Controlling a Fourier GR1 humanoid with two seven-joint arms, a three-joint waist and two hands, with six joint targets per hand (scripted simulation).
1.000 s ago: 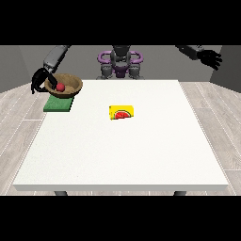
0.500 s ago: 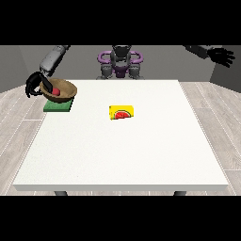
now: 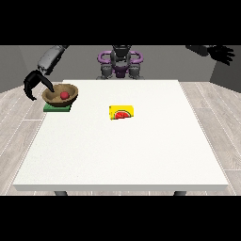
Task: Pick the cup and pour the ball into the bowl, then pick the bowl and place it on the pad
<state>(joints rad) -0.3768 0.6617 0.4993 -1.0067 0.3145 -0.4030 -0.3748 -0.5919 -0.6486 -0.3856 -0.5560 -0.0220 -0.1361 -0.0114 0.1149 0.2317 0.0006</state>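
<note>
You see the white table (image 3: 122,150) filling most of the view. On it, near the far edge at the view's left, the green pad (image 3: 57,108) carries the wooden bowl (image 3: 60,94), and the red ball (image 3: 64,95) lies inside the bowl. The yellow cup (image 3: 122,112) lies tipped on its side near the table's middle, well apart from the bowl. The hand at the view's left (image 3: 35,82) hangs just beside the bowl's rim, fingers curved and spread, grasping nothing. The hand at the view's right (image 3: 221,52) is raised off the table with its fingers splayed and released.
</note>
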